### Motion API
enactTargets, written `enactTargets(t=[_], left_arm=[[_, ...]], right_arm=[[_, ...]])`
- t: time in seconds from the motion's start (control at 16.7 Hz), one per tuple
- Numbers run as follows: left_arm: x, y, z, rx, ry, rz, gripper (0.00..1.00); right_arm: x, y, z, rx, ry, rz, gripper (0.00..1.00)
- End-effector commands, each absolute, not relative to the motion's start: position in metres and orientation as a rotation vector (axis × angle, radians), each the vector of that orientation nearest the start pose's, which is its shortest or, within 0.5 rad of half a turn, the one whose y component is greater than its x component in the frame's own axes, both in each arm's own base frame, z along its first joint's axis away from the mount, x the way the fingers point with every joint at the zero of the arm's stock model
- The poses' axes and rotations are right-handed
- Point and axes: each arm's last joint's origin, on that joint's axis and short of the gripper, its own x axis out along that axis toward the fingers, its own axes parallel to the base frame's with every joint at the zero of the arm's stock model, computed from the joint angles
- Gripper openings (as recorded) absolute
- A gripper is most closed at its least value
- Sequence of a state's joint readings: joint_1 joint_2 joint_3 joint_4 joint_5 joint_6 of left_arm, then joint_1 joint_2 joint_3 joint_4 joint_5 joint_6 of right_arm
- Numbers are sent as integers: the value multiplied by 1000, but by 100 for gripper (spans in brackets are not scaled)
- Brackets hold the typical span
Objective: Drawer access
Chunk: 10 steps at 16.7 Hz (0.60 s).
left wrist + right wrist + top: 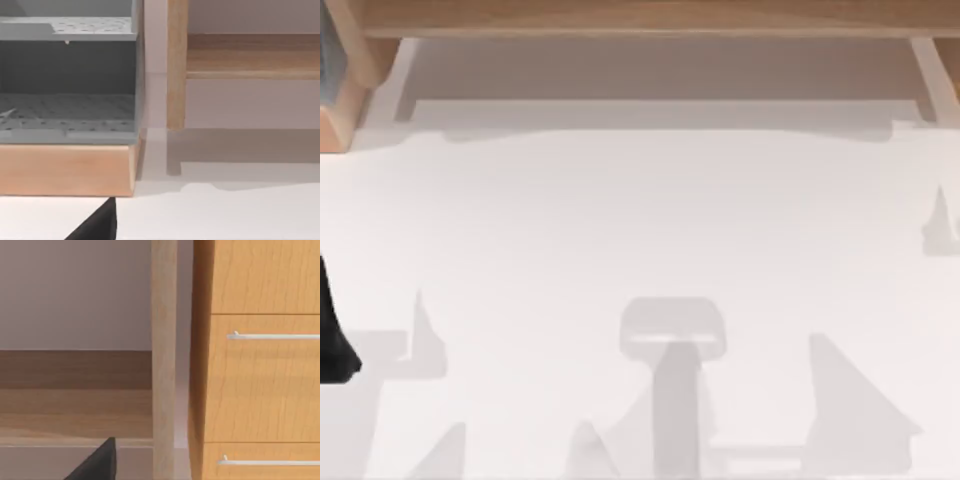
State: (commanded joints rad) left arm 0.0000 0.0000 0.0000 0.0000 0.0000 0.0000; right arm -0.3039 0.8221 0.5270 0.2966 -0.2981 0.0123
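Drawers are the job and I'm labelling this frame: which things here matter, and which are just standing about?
For the job:
- drawer cabinet
- upper handle
- lower handle

Just standing about:
- grey rack on its wooden base
- wooden shelf
- table

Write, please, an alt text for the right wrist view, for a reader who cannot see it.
A wooden drawer cabinet faces the camera, with two shut drawer fronts, each bearing a thin horizontal metal handle. Beside it stands a pale wooden post, with a low wooden shelf behind it.
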Motion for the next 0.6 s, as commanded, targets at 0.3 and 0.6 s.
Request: enactTargets(t=[0.3,0.6], left_arm=[[106,-1,160,0,0,0,100],[106,-1,160,0,0,0,100]], right_arm=[[197,-55,284,0,0,0,100],[208,-59,289,-74,-21,2,100]])
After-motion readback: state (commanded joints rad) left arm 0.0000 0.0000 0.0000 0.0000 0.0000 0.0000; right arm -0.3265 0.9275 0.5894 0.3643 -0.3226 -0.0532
